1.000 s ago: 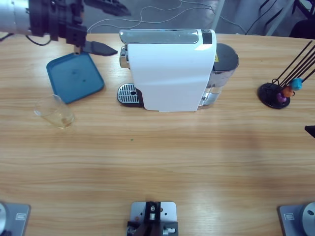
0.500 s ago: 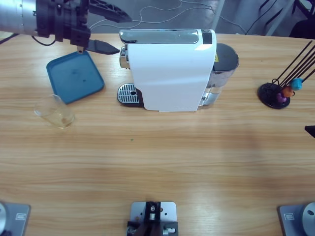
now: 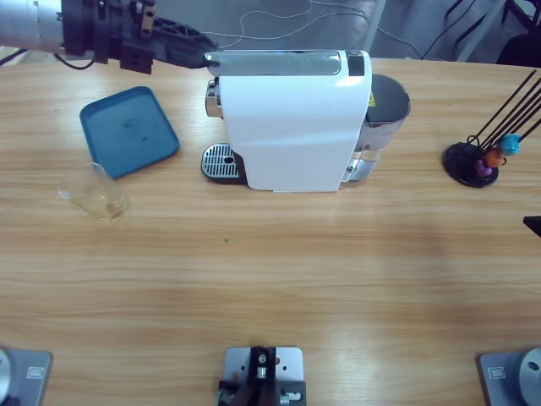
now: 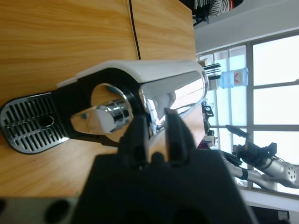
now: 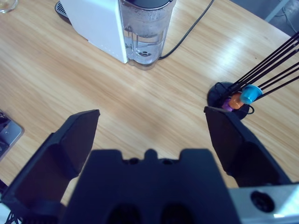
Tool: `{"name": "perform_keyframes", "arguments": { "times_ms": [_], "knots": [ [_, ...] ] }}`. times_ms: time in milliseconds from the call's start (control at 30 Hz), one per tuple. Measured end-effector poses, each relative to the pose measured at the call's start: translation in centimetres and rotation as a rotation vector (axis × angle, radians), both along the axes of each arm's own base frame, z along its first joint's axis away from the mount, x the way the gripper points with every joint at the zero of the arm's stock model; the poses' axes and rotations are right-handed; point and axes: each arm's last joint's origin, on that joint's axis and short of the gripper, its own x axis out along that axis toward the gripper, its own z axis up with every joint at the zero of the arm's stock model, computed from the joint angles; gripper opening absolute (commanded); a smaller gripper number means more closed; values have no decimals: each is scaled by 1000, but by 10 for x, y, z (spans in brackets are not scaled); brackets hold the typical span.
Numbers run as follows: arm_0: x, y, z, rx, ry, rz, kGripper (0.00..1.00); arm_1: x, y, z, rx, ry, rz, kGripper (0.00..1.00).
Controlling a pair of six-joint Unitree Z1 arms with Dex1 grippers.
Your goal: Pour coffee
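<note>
The white coffee machine (image 3: 292, 127) stands at the table's back middle, with its chrome lever (image 3: 275, 61) lying along the top. My left gripper (image 3: 201, 57) comes in from the upper left. In the left wrist view its jaws (image 4: 158, 123) are pinched on the lever's (image 4: 173, 93) near end, above the spout (image 4: 105, 116) and the drip grate (image 4: 32, 123). A clear glass tumbler (image 3: 93, 193) stands front left of the machine. A faint light-brown trace of coffee (image 3: 108, 205) shows at its base. My right gripper (image 5: 152, 112) hangs wide open over bare wood, holding nothing.
A blue tray (image 3: 128, 131) lies behind the tumbler, left of the machine's drip grate (image 3: 220, 161). The water tank (image 3: 385, 114) is at the machine's right end. A black wire capsule holder (image 3: 475, 162) with coloured capsules stands at the far right. A cable runs off the back edge.
My left gripper has moved right, up to the machine's lever. Its jaws, wide apart a second ago, have come together on the lever's end. Nothing else has moved.
</note>
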Motion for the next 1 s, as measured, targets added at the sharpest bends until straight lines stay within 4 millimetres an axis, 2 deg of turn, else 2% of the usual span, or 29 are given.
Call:
{"name": "perform_keyframes", "arguments": {
  "times_ms": [433, 467, 533, 600, 633, 667, 700, 733, 767, 833, 867, 967, 1000],
  "knots": [
    [-3, -5, 12, -17, -38, -9, 0, -3, -2, 1, 10, -12, 0, 1000],
    [-2, -7, 22, -33, -65, -14, 0, -3, -2, 1, 10, -11, 0, 1000],
    [-11, -18, 65, -100, -176, -54, 0, -3, -2, 1, 8, -11, -1, 1000],
    [-25, -18, 103, -158, -270, -78, 0, -3, -3, 1, 7, -10, -2, 1000],
    [-30, -18, 114, -173, -303, -87, 89, -3, -3, 1, 6, -10, -2, 1000],
    [-34, -18, 120, -176, -332, -99, 529, -3, -3, 1, 6, -9, -2, 1000],
    [-37, -20, 121, -162, -373, -118, 796, -3, -3, 1, 6, -7, -4, 999],
    [-40, -23, 119, -137, -425, -145, 935, -3, -3, 1, 13, 0, -11, 982],
    [-44, -27, 115, -104, -485, -184, 988, -4, -3, 1, 25, 11, -25, 935],
    [-55, -33, 100, -14, -601, -267, 991, -7, -6, 3, 60, 21, -50, 804],
    [-63, -32, 91, 45, -640, -300, 991, -9, -8, 5, 77, 17, -58, 804],
    [-92, -10, 65, 270, -720, -360, 991, -15, -12, 7, 132, -2, -59, 793],
    [-104, -1, 60, 355, -746, -382, 991, -16, -12, 7, 151, -2, -44, 703]
  ]
}}
